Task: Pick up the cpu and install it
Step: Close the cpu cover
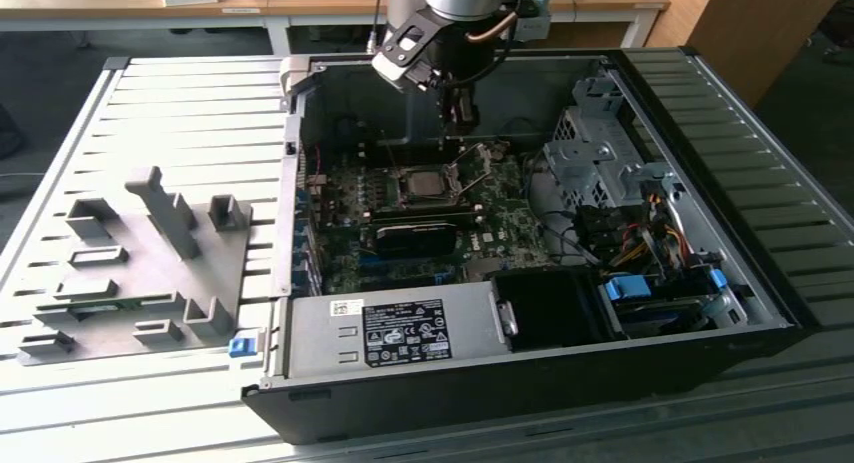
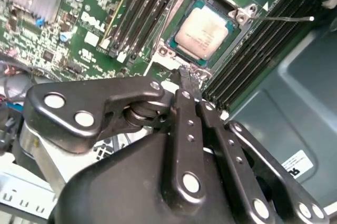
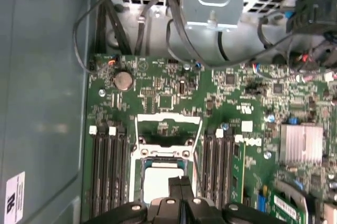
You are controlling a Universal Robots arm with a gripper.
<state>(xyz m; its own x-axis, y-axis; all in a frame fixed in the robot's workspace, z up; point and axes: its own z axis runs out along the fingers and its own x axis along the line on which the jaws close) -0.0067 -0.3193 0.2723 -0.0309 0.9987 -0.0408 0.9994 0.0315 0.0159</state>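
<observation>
Where the exterior view takes in the open computer case (image 1: 534, 393), we list the cpu (image 1: 427, 186) lying in its socket (image 1: 396, 188) on the motherboard (image 1: 354, 258), the gripper (image 1: 461, 118) poised above it. Second wrist view: cpu (image 2: 202, 33) bare, gripper (image 2: 188, 75) pressed together on nothing. We judge it light, stiff, slick-topped, fragile underneath; opposite edges suit a hold. First wrist view: gripper (image 3: 180, 184) covers part of the cpu (image 3: 155, 182); seating unclear.

A printed label (image 1: 404, 333) lies on the power supply (image 1: 320, 355), with a smaller white sticker (image 1: 344, 306) just beside it; their print is too fine to make out. In the second wrist view, white lettering (image 2: 96, 22) stands on the green motherboard (image 2: 79, 39). In both wrist views a white label (image 2: 297, 163) (image 3: 14, 197) with black print sits on the grey case wall (image 2: 284, 108) (image 3: 42, 76).
</observation>
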